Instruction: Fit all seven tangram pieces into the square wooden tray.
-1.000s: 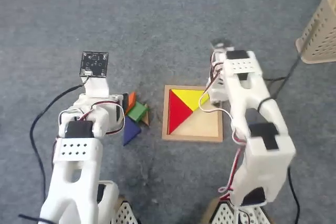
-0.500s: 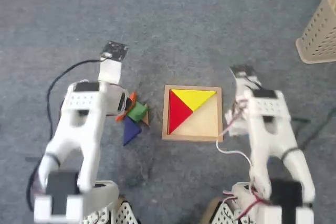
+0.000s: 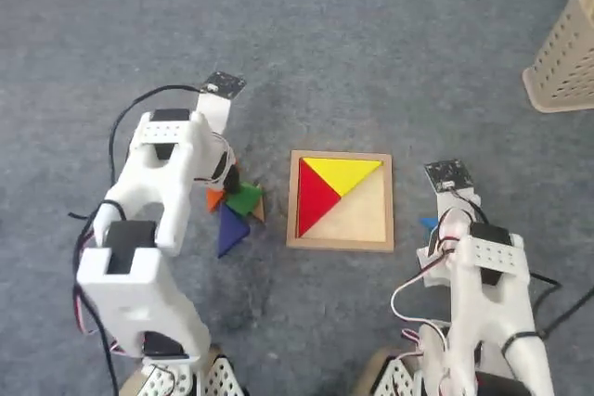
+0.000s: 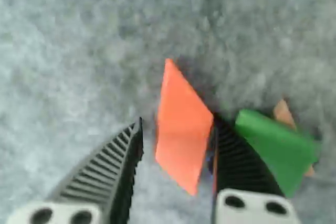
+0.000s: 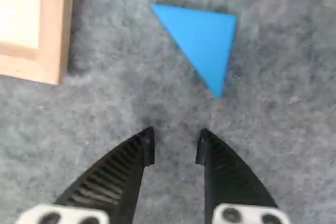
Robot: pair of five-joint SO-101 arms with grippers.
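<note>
We've got the yellow triangle (image 3: pixel 342 172) and red triangle (image 3: pixel 316 198) in the tray (image 3: pixel 341 244), five pieces outside; left gripper (image 4: pixel 176 128) gapes around the orange piece (image 4: pixel 181 140), right gripper (image 5: pixel 175 137) spread, empty.

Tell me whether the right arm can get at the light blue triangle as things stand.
Probably yes. The right gripper is open just short of the light blue triangle, which lies flat on bare carpet; the wooden tray sits off to one side, clear of it.
</note>
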